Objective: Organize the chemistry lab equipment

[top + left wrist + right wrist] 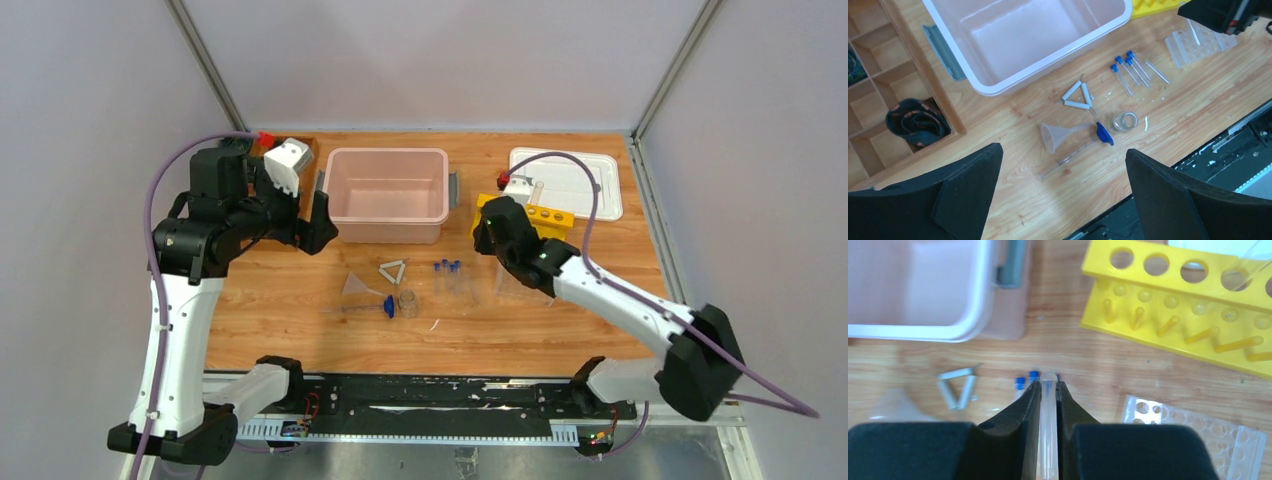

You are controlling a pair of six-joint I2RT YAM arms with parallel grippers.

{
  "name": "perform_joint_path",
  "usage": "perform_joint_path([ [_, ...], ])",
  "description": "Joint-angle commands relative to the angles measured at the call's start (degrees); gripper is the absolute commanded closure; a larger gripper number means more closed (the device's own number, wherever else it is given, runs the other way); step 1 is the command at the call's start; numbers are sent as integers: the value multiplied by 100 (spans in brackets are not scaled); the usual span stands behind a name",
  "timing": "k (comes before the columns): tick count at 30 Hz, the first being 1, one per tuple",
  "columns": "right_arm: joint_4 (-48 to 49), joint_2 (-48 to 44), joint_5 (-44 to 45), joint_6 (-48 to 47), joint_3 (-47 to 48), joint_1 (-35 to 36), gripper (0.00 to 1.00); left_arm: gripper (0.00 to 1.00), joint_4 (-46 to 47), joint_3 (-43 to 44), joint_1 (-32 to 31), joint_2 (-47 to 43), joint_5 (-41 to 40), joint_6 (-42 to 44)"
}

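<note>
The left hand [1063, 162] hangs released over the bench [1028, 205]. At centre, the blue-capped vials [1128, 70] lie loose. The right hand [1048, 387] is clenched on the clear glass tube [1048, 440], seemingly held off the wood. It should tip the tube upright, centre it over a free hole in the yellow holed rack [1168, 295], then lower it straight.
</note>
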Motion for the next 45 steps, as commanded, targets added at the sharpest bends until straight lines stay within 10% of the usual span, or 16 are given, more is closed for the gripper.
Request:
perform_joint_path([
  [1,-342,-901,-244,428,220,391,100,0,33,364,-19,-160,437,289],
  [19,1143,435,-1513,1132,2813,1729,100,14,57,456,-19,-87,2307,-193],
  [45,2030,775,-1508,1846,2724,2030,100,58,2200,-1218,-19,-260,2845,-1907],
])
